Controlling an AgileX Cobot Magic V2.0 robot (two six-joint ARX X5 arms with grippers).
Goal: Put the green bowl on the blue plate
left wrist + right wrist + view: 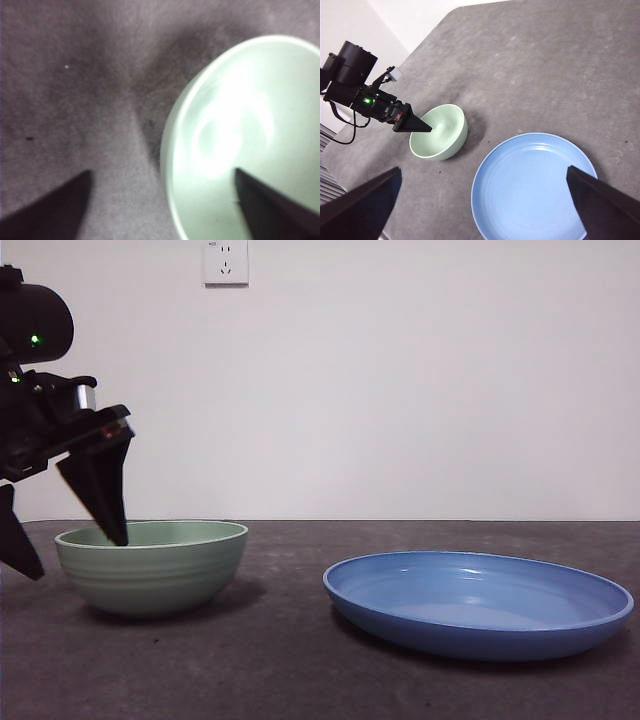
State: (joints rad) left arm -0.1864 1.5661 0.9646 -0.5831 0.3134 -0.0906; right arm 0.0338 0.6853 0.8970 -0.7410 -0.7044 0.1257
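**Left jaws straddling the bowl's rim**

My left gripper [68, 552] is spread wide, one jaw inside the green bowl [155, 565], one outside. The bowl rests on the tabletop [280, 660] beside the blue plate [478, 602]. My right gripper [482, 210] hangs above, jaws apart.

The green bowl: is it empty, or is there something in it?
Empty. The left wrist view shows the green bowl with a bare, glossy inside. Only one jaw of the open left gripper dips inside its rim, the other stays outside.

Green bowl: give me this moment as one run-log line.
left gripper: open, straddling green bowl rim, one jaw inside | green bowl: on table, beside blue plate, apart | right gripper: open, above blue plate | placement: not yet done
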